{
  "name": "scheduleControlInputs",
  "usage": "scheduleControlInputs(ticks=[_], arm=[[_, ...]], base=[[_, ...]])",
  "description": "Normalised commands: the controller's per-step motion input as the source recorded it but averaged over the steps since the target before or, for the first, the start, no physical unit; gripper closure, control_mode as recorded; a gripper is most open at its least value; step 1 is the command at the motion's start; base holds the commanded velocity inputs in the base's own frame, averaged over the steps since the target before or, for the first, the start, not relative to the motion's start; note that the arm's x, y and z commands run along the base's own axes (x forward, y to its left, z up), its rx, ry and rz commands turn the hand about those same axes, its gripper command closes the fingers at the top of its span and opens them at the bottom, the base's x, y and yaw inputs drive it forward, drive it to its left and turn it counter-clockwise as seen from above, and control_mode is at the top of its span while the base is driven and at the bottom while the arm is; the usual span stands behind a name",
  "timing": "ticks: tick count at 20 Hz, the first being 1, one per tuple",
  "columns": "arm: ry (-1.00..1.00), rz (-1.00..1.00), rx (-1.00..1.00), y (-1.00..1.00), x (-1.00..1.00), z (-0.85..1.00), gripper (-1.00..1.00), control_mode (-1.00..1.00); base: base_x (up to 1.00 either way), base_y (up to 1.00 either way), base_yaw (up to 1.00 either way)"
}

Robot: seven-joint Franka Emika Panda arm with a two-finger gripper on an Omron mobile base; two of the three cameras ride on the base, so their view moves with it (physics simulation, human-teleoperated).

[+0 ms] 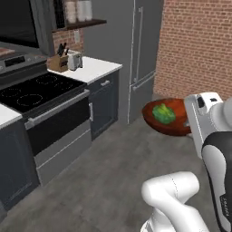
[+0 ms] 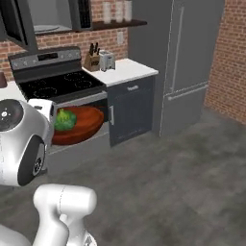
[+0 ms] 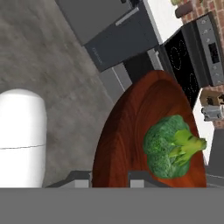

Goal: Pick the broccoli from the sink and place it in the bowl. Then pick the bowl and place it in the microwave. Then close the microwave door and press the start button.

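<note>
The broccoli (image 3: 173, 146) lies in the bowl (image 3: 131, 131), which sits at the gripper (image 3: 109, 177), held up over the floor (image 1: 113, 172); the stove (image 1: 41, 90) stands beyond it.

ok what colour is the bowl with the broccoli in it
Reddish-brown, a glossy wood-like tone. The bowl shows best in the hand view, with the green broccoli inside.

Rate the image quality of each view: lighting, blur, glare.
Left base view: soft, slightly blurred, even light on the round reddish-brown bowl. Right base view: same softness, no glare on the glossy black stove top. Hand view: sharpest, lumpy green broccoli crisp.
</note>
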Motion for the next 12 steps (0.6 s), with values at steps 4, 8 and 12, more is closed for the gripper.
scheduleControlInputs(ticks=[4, 8, 12], arm=[[0.00, 0.00, 0.00, 0.00, 0.00, 0.00, 1.00, 1.00], [0.00, 0.00, 0.00, 0.00, 0.00, 0.00, 1.00, 1.00], [0.00, 0.00, 0.00, 0.00, 0.00, 0.00, 1.00, 1.00]], base=[[0.44, -0.49, 0.79], [0.28, -0.63, 0.75], [0.20, -0.76, 0.69]])
